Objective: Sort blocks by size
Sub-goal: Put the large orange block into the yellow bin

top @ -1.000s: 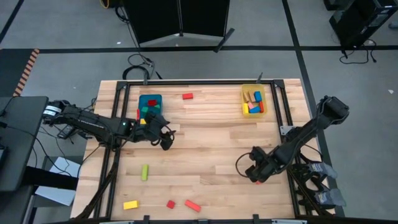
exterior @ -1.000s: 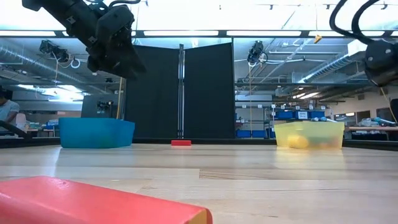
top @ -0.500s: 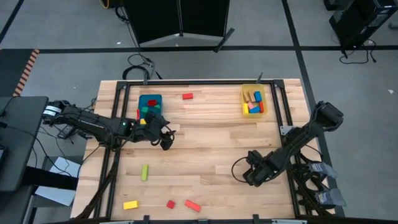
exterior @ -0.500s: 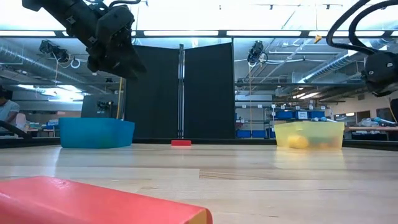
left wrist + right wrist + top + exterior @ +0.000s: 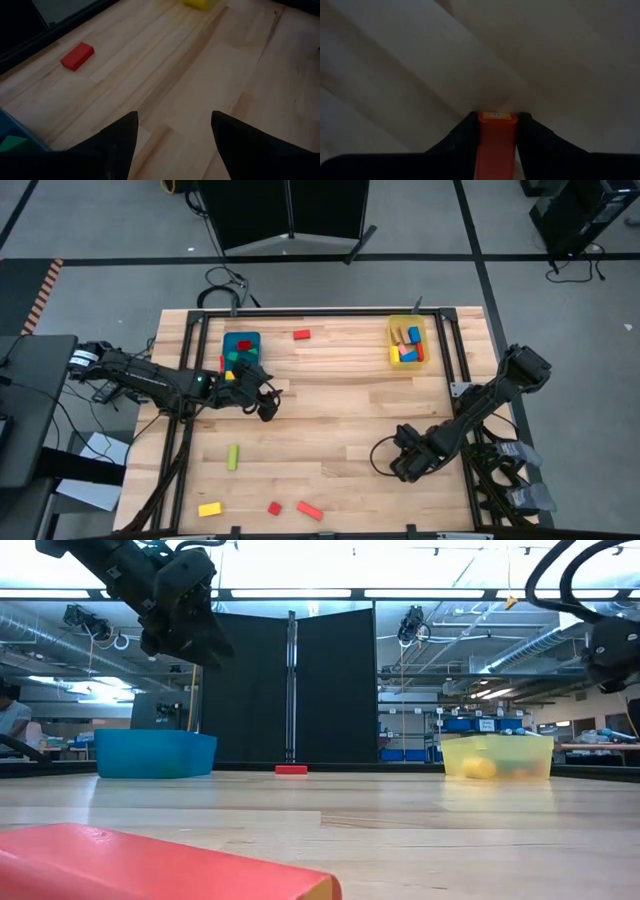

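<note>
1. Near the table's front right, the right gripper (image 5: 395, 463) is down at the wood with its two fingers (image 5: 465, 135) pressed on either side of a red block (image 5: 496, 137); the right wrist view shows the block clamped between them, end-on. In the high view the block is hidden under the gripper.
2. To do this step well, I would lift straight up first, so the block clears the boards before any sideways travel, and keep the grip square; a long bar held near one end could swing.
3. The right arm reaches in from the right edge, bent low, its wrist pointing left and toward the near edge.
4. Along the near edge lie more blocks still to sort: a yellow block (image 5: 209, 509), a small red cube (image 5: 274, 508) and a red bar (image 5: 309, 510), with a green bar (image 5: 233, 457) a little farther in on the left.
5. Farther back, left of centre, the left gripper (image 5: 268, 405) hangs above the table with its fingers (image 5: 120, 137) spread and nothing between them. Its arm stretches in from the left edge.
6. At the far side, the blue bin (image 5: 240, 350) on the left and the yellow bin (image 5: 407, 342) on the right both hold blocks, and a loose red block (image 5: 301, 335) lies between them.
</note>
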Controlling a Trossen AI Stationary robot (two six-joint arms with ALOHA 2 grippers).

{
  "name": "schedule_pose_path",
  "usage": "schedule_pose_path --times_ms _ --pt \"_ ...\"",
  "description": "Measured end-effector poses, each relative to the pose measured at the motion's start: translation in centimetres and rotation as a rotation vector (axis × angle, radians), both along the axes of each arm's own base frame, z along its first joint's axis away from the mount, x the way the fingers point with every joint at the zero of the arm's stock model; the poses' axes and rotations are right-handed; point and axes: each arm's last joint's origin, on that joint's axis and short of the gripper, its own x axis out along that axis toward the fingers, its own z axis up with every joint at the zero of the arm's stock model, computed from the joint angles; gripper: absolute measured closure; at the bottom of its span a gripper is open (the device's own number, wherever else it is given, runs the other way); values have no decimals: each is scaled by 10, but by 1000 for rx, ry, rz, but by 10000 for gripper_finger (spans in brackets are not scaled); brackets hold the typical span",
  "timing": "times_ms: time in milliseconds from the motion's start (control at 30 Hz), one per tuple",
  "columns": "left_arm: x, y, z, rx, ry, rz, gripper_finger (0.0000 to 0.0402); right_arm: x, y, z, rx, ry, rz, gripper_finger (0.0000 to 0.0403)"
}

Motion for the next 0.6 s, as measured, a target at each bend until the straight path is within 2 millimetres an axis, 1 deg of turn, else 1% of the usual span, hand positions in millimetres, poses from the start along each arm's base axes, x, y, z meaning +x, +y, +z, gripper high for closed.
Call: schedule_pose_path --times_ms 133,300,367,467,600 --pt "0 0 0 -1 0 0 142 1 -1 9 -11 -97 41 288" --pt "0 0 0 -4 -5 2 142 11 -9 30 -80 -323 80 288" --pt "0 0 0 -7 -8 2 142 16 -14 42 -111 -428 102 288" --pt "2 0 2 -13 -35 1 142 22 -32 59 -230 -541 94 288" --pt "4 -1 4 -18 -61 1 142 25 -68 85 -412 -639 65 288"
